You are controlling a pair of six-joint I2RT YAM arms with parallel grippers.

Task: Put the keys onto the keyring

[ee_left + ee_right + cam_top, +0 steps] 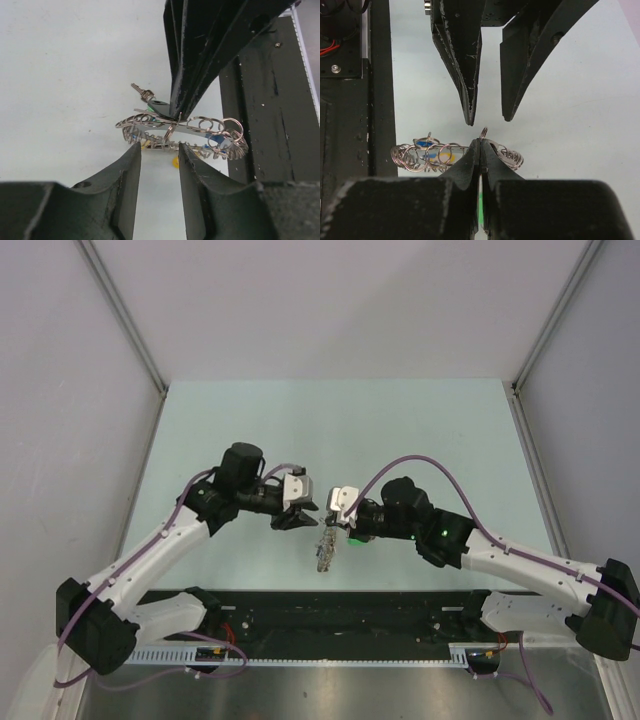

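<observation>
The keyring (pixel 150 120) is a wide silver ring edged with small wire loops, seen almost edge-on. My right gripper (pixel 177 116) is shut on its rim from the right side. In the right wrist view the right gripper (pixel 480 142) pinches the keyring (pixel 420 156), and blue (pixel 424 143) and yellow (pixel 446 158) key heads show through the loops. A green-headed key (pixel 150 101) sticks out behind the ring. My left gripper (pixel 160 146) is open just short of the ring, with nothing between its fingers. From above, the left gripper (pixel 305 520) and right gripper (pixel 333 521) face each other over the keyring (pixel 325 550).
The black mounting rail (pixel 330 610) with cable tray runs along the near table edge, close under the ring. White walls and metal frame posts (pixel 125 315) enclose the pale table (pixel 340 430) on three sides.
</observation>
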